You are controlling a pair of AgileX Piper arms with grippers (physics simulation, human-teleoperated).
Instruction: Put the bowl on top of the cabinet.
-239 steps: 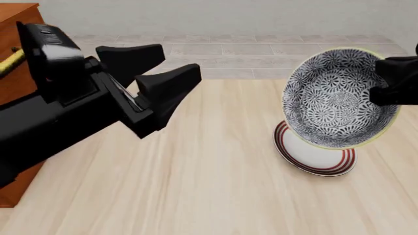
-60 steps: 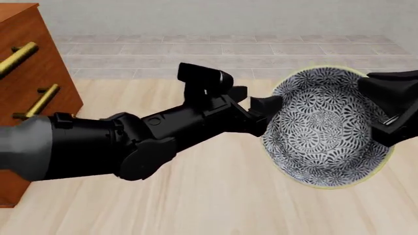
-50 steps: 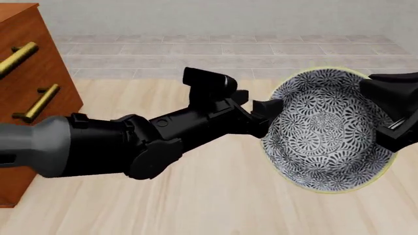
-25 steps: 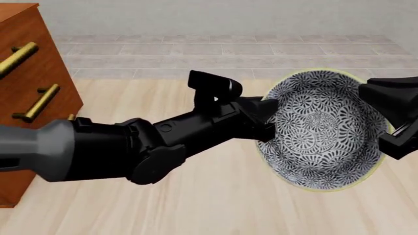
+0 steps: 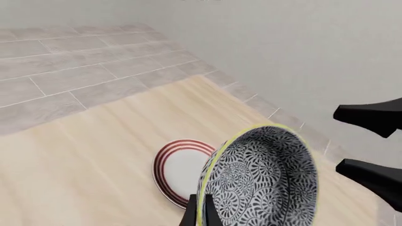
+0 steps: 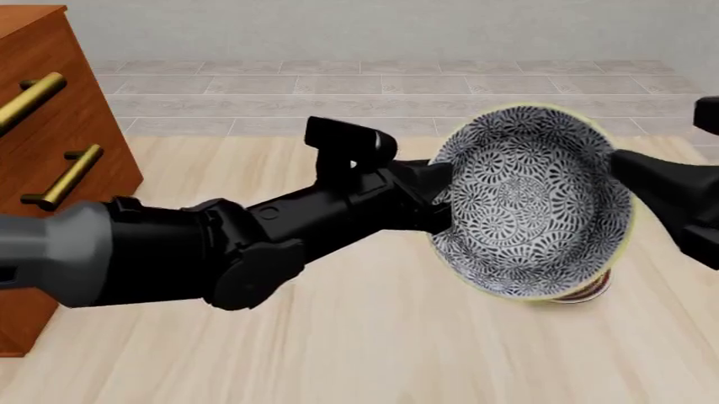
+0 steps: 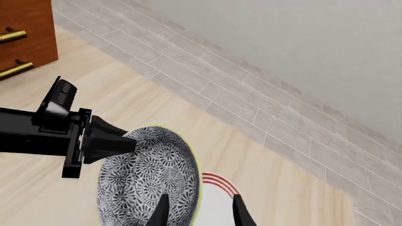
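Observation:
The bowl (image 6: 528,202), black-and-white floral inside with a cream rim, hangs tilted on edge above the table. My left gripper (image 6: 433,198) is shut on its left rim; in the left wrist view the bowl (image 5: 264,183) rises from between the pinching fingers (image 5: 199,214). My right gripper (image 6: 663,206) stands open at the bowl's right side, its two fingers spread and off the rim. The reddish-brown cabinet (image 6: 45,168) with brass bar handles stands at the far left, well away from the bowl.
A flat white plate with red rings (image 5: 179,172) lies on the wooden table under the bowl, only its edge (image 6: 584,293) showing in the front view. Grey floor tiles and a pale wall lie beyond the table.
The bowl has shifted left and slightly up in the left gripper's hold. The right gripper has opened and come off the bowl's right rim.

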